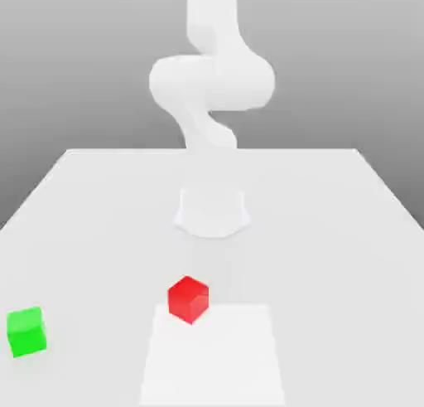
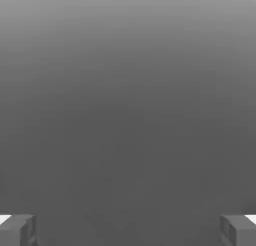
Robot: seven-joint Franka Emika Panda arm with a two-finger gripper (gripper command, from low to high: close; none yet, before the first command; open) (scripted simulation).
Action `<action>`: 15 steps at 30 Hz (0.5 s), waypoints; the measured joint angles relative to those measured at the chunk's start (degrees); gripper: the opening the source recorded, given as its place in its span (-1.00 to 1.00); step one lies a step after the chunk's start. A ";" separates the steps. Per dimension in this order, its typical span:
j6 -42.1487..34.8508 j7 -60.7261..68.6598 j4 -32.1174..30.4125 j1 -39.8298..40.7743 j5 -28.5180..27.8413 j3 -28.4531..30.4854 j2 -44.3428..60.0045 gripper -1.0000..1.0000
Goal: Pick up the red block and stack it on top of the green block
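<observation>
My tool (image 2: 128, 231) stands apart, its two fingers spread wide in the hand view with nothing between them. The red block (image 1: 189, 299) sits on the desk (image 1: 331, 273), at the far edge of the pale square patch (image 1: 214, 360), a corner of it turned toward the exterior view's camera. The green block (image 1: 26, 331) is well apart from it, toward the exterior view's left, resting on the desk too.

I judge the red block to be light and stiff, with flat, matte faces that should give me fair grip and not crush under an ordinary squeeze. Nothing about it looks fragile. Since it sits turned, I should twist my wrist until the fingers line up with two opposite upright faces, then close around its middle, low enough to hold it steady. Taking it across the corners would likely spin it or let it slip out.

The green block sits at a slant of its own, so I would do well to match its faces when I set the red one down, squarely centred, and let go gently.
</observation>
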State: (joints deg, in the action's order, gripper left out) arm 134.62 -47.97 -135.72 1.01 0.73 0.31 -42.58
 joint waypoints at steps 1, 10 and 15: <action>1.38 -1.06 -1.90 0.48 0.33 0.08 1.62 0.00; 13.53 -11.48 -18.83 4.68 2.22 -1.19 16.02 0.00; 21.19 -19.53 -29.43 7.43 1.90 -2.95 25.31 0.00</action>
State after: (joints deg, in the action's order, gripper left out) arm 155.81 -67.50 -165.15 8.44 2.64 -2.64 -17.27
